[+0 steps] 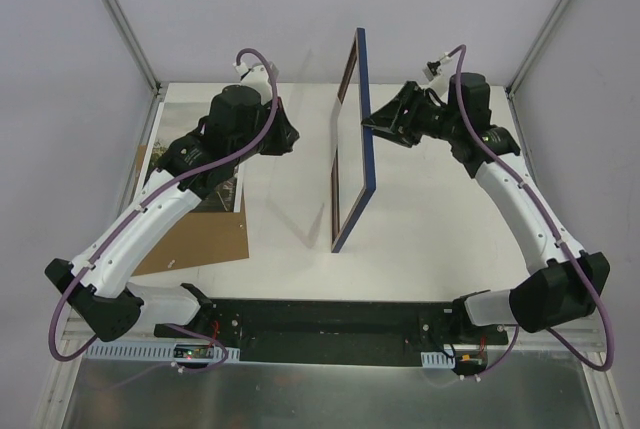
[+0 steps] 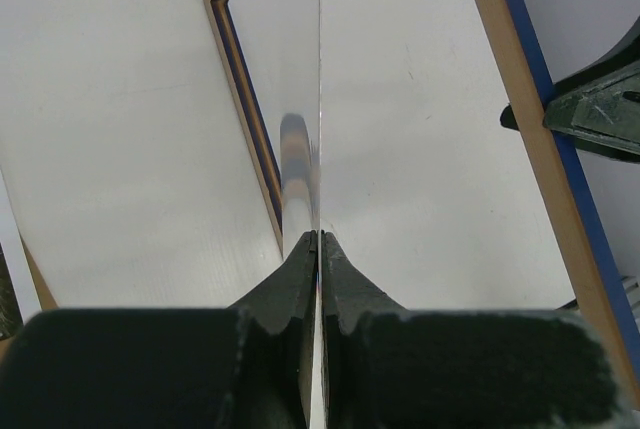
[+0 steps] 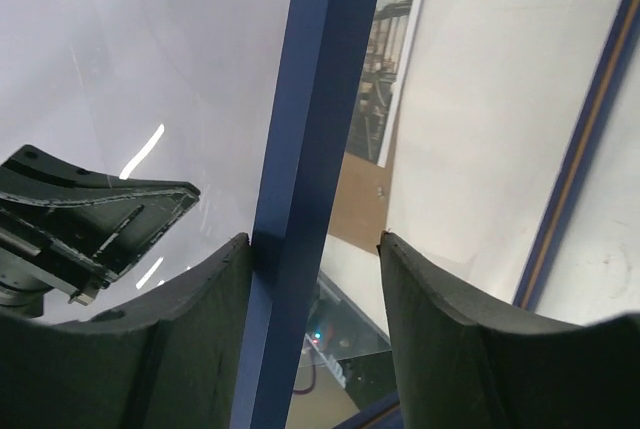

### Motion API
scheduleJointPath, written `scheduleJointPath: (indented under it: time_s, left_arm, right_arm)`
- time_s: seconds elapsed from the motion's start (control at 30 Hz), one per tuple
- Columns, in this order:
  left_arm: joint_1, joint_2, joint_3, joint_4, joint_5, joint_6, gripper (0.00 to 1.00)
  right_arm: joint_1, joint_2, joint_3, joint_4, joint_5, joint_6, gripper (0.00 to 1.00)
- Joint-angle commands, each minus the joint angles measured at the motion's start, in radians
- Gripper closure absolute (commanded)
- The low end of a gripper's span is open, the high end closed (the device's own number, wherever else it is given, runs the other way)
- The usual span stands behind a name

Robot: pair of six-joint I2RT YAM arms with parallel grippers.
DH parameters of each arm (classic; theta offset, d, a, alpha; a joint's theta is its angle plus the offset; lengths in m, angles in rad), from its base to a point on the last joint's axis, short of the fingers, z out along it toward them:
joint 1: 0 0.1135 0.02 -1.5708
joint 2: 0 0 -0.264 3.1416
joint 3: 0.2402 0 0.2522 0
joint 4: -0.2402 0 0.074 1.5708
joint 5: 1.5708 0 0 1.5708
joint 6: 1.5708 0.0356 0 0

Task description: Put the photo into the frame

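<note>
Frame (image 1: 356,149) stands upright on its edge in the middle of the table (image 1: 440,229). Right gripper (image 3: 315,244) has its jaws partly open around the blue rail (one finger touches it). Left gripper (image 2: 318,239) is pinched closed on the clear pane (image 2: 319,149). The photo (image 1: 218,192) lies far left on a brown board (image 1: 200,239).

This was a robot lab. Two robot arms, the left arm (image 1: 150,219) and the right arm (image 1: 520,199), were bolted to a long black plate (image 1: 330,324) at the near edge of a white table (image 1: 430,199). Purple cables (image 1: 604,334) ran along the arms. Plain white walls (image 1: 300,9) stood around the table, held by thin metal posts (image 1: 118,17) at the corners. A small circuit board (image 1: 195,352) with tiny lights sat by the left arm's base, above a grey metal sheet (image 1: 300,389).
</note>
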Motion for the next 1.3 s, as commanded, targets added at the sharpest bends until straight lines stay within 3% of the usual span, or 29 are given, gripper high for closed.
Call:
scheduleJointPath:
  time_s: [0.0,0.27,0.83,1.27]
  left_arm:
    - [-0.02,0.008,0.029,0.053,-0.027,0.004,1.0]
    - [-0.02,-0.006,0.018,0.051,-0.044,0.017,1.0]
    - [-0.02,0.002,0.011,0.057,-0.035,0.018,1.0]
    - [-0.018,0.003,0.005,0.06,-0.026,0.02,1.0]
  right_arm:
    - [-0.006,-0.013,0.03,-0.194,0.077,-0.157,0.45]
    - [-0.021,-0.032,0.051,-0.274,0.141,-0.218,0.45]
    - [-0.057,-0.055,0.088,-0.288,0.092,-0.213,0.45]
    - [-0.063,0.0,-0.07,-0.168,0.126,-0.169,0.49]
